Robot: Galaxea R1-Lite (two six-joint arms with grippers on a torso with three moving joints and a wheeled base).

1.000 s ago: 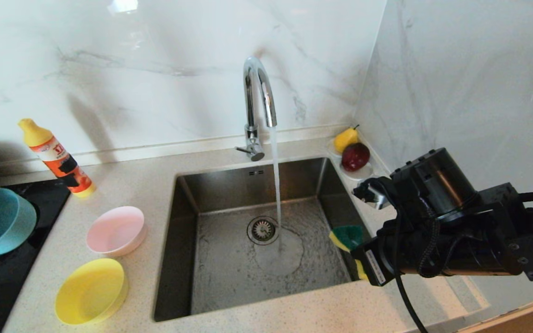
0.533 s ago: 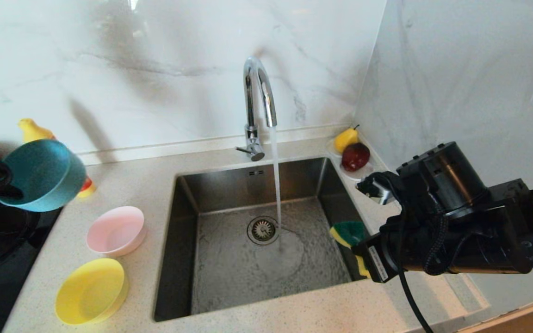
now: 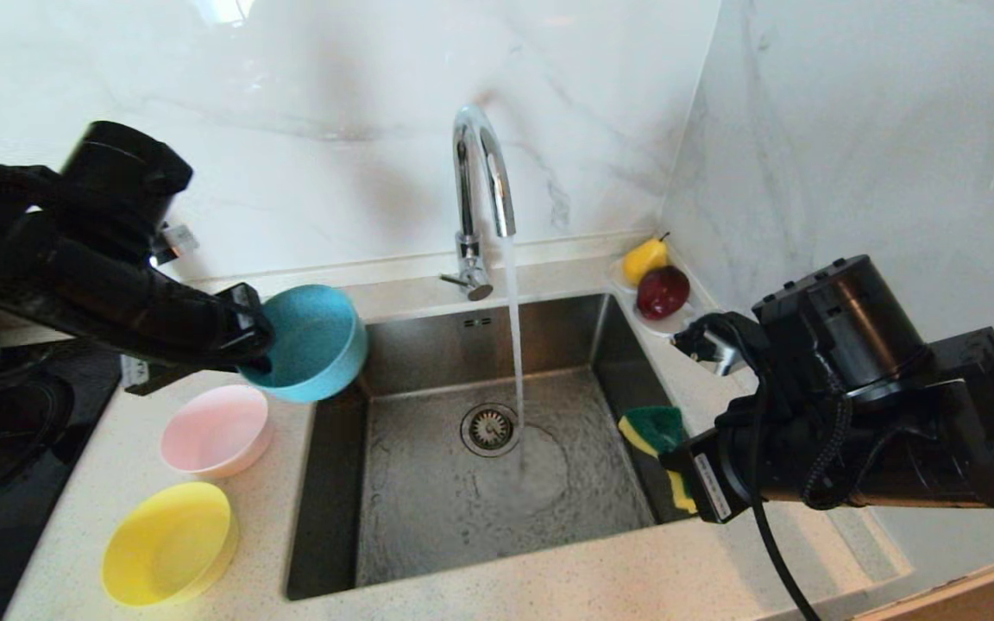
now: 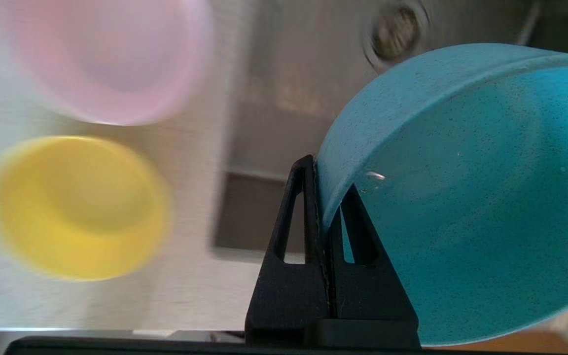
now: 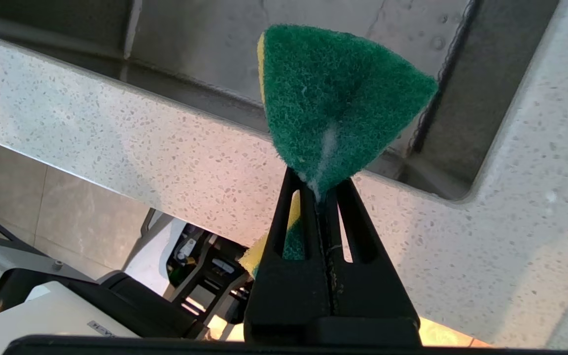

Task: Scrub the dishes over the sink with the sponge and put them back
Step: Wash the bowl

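Left gripper (image 4: 324, 197) clamped on speckled blue bowl (image 3: 311, 343) rim over steel sink (image 3: 428, 345) edge, right gripper (image 5: 319, 197) pinching scratchy green-yellow sponge (image 5: 336, 103) above right rim, smooth pink bowl (image 3: 215, 430), yellow bowl (image 3: 169, 543) on counter (image 3: 549, 578)

Pink bowl (image 4: 104, 59) — yellow bowl (image 4: 74, 207) — blurred

Your right gripper (image 5: 319, 195) pinches the sponge (image 5: 336, 106), its green scouring face toward you and yellow foam along one edge. Behind it you see the speckled countertop (image 5: 175, 162) and the steel sink (image 5: 313, 19) corner.
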